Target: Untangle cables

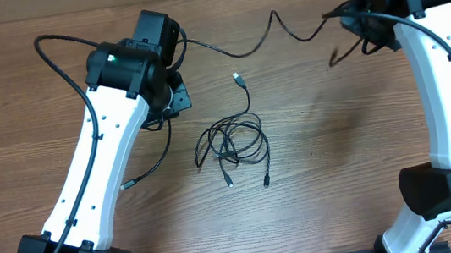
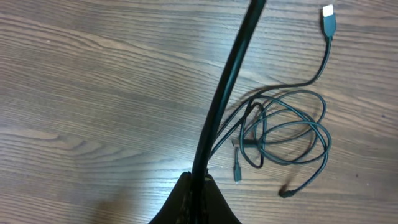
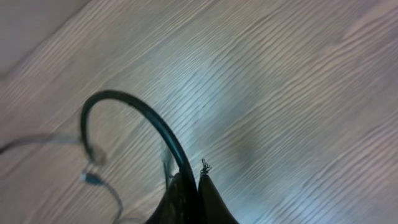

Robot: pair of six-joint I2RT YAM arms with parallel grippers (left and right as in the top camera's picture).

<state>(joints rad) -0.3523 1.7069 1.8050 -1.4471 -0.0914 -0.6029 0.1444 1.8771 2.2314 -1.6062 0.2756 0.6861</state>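
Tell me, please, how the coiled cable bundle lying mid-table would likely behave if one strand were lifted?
Probably floppy: the cable bundle lies in loose, uneven loops. Likely light, since the strands are thin. Its loops cross one another, so lifting one strand would probably drag the rest across the table.

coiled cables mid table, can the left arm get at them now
Probably not to grasp: nothing blocks the way to the coiled cables, but the left end effector is shut on another cable.
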